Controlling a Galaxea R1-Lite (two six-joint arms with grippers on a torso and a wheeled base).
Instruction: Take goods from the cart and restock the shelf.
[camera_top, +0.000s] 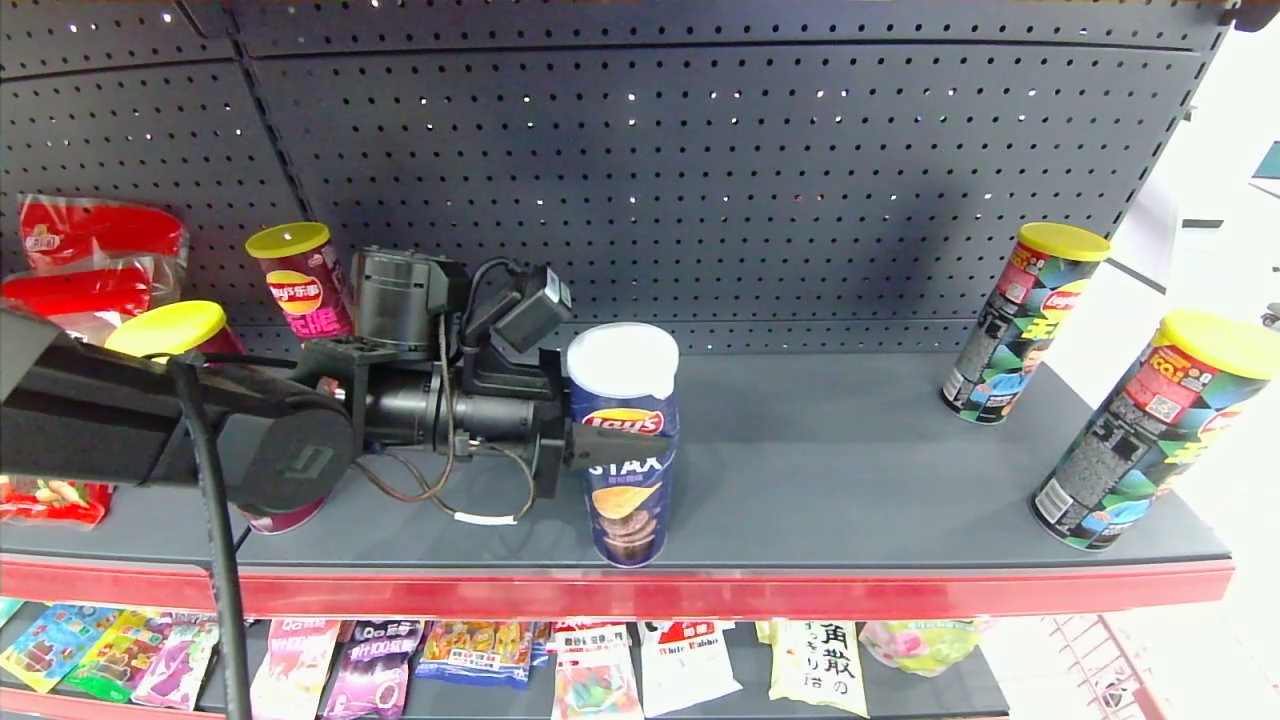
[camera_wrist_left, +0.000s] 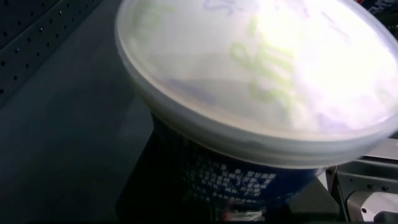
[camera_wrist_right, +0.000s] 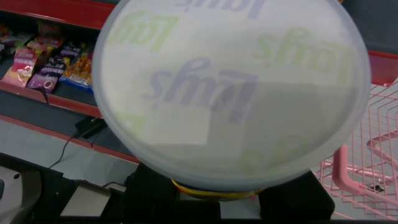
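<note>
A blue chips can (camera_top: 625, 450) with a white lid stands upright on the dark shelf (camera_top: 820, 470), close to its red front edge (camera_top: 760, 592). My left gripper (camera_top: 612, 446) comes in from the left and is shut on the can's middle. In the left wrist view the same can's lid (camera_wrist_left: 261, 68) is right under the camera. In the right wrist view, a second chips can (camera_wrist_right: 230, 87) with a clear lid sits just in front of the camera, and my right gripper (camera_wrist_right: 221, 204) is shut on it below the lid.
Two multicoloured cans (camera_top: 1020, 320) (camera_top: 1150, 430) with yellow lids stand at the shelf's right end. Red cans (camera_top: 300, 280) and red bags (camera_top: 90, 250) crowd the left. Snack bags (camera_top: 480, 650) fill the lower shelf. The pink cart (camera_wrist_right: 367, 149) is below the right arm.
</note>
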